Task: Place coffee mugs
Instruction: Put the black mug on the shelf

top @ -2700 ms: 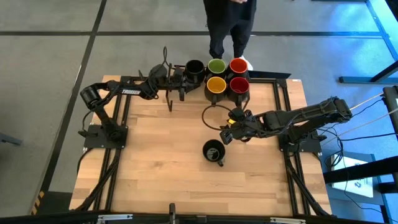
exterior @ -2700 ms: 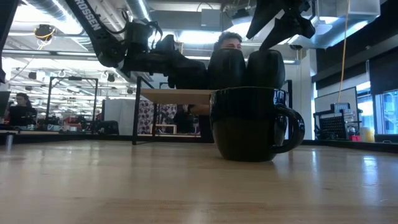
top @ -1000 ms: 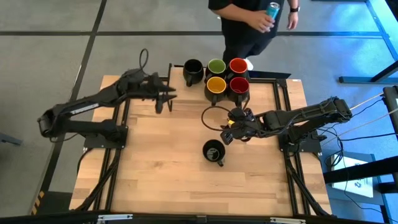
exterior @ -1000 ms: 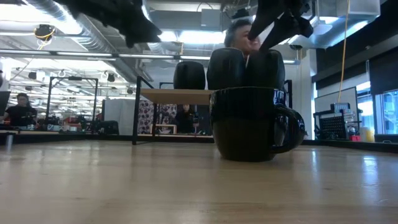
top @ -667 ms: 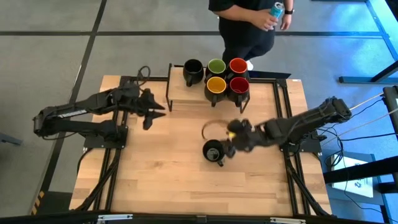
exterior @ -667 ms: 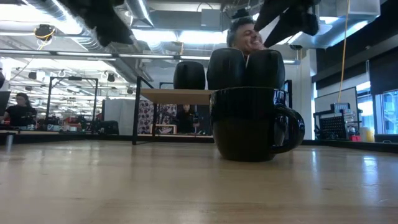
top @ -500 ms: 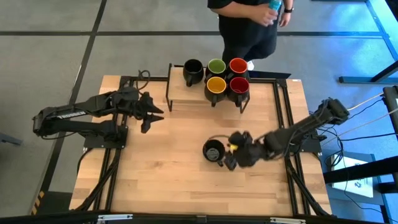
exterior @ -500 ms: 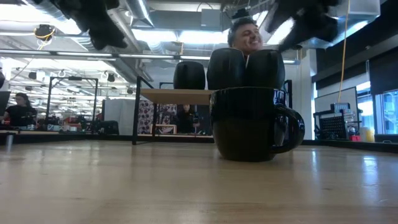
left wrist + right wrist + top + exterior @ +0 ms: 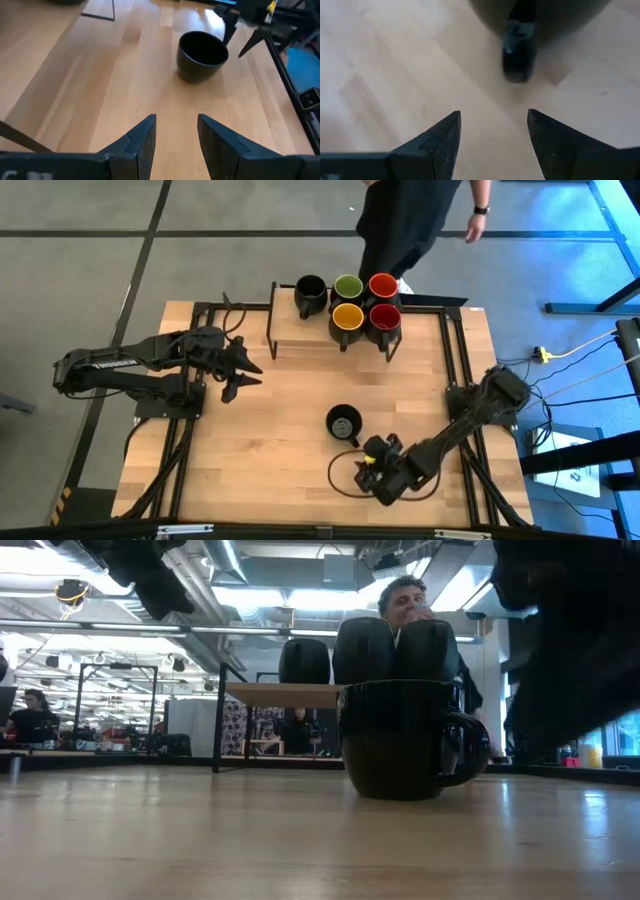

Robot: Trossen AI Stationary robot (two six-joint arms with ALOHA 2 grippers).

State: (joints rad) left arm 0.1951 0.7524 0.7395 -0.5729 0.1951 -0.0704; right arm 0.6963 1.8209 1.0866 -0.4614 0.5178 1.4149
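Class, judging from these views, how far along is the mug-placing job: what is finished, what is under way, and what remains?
Done: five coffee mugs stand on the raised wooden shelf at the table's far edge: black-inside, green, red, yellow and dark red. In hand: the right gripper, fingers open, faces the handle of the last black mug mid-table. Left: grasping it and setting it with the others. The left gripper waits, open and empty.

Bright overhead ceiling lights, soft shadows; right wrist view blurred, low view's foreground arm defocused.
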